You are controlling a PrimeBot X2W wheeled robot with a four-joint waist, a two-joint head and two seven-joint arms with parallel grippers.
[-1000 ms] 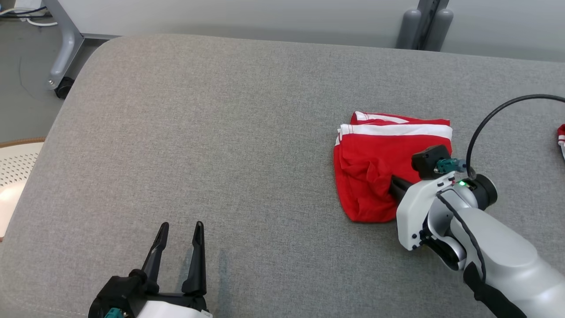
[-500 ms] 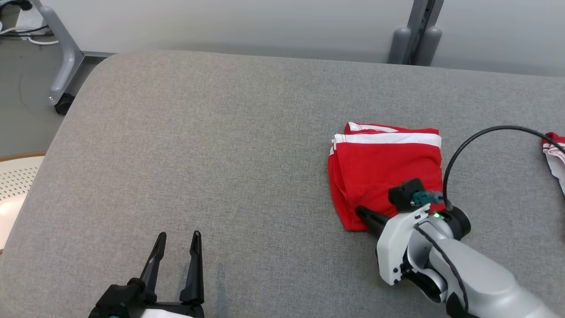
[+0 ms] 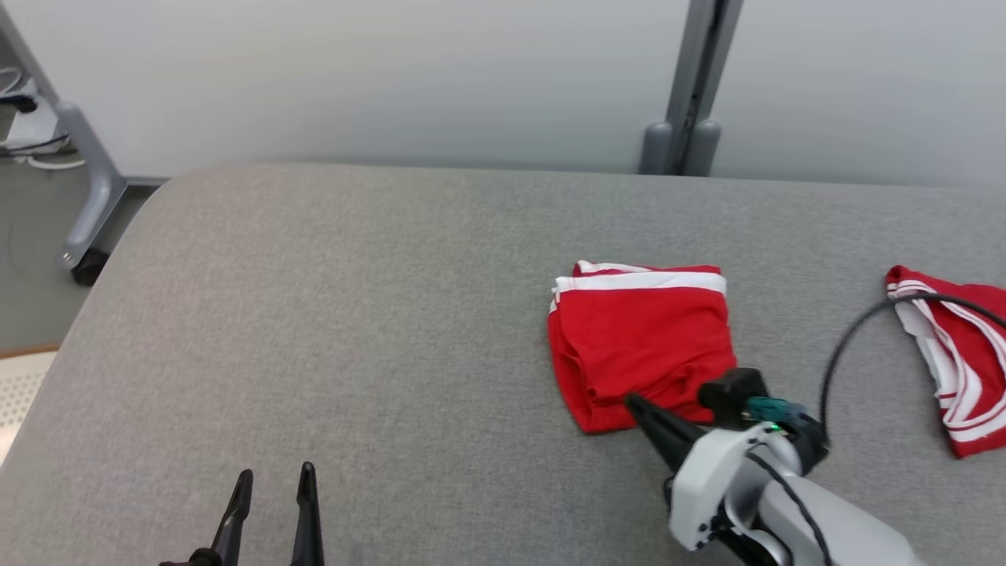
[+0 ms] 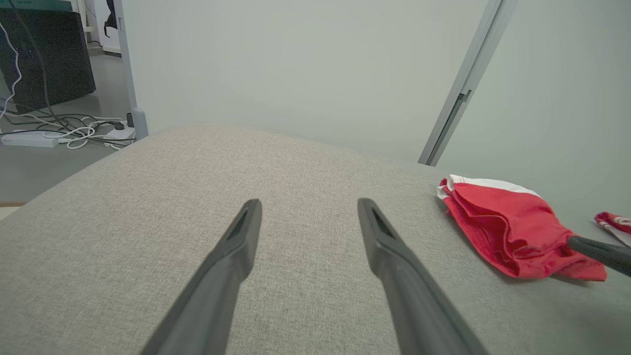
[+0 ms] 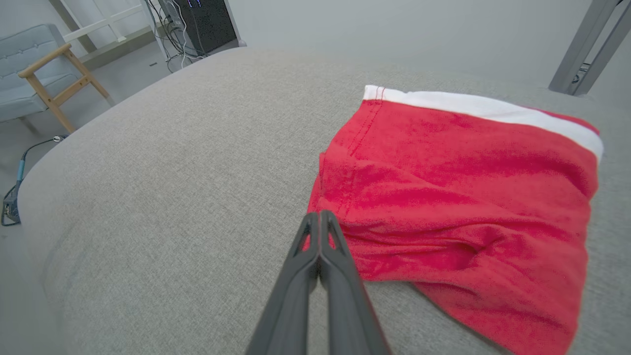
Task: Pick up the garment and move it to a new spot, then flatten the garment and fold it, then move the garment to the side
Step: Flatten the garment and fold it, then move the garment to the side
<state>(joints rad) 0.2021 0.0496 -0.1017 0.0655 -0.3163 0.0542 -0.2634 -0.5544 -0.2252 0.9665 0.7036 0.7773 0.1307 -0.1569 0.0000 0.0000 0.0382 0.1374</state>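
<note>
Resting folded, red garment (image 3: 640, 346) with white band (image 3: 640, 281) along far edge, right of centre on grey padded surface (image 3: 354, 314), right gripper (image 3: 631, 402) clenched, tips at its near corner, left gripper (image 3: 275, 472) spread wide, well apart, second red-and-white cloth (image 3: 963, 369) farther right.

The garment (image 3: 640, 338) is lying on the table (image 3: 354, 314), right of centre; a second garment (image 3: 955, 369) is lying further right, apart; the right claw (image 3: 631, 402) is sitting at the garment's near edge; the left claw (image 3: 275, 472) is hovering well to the left.
</note>
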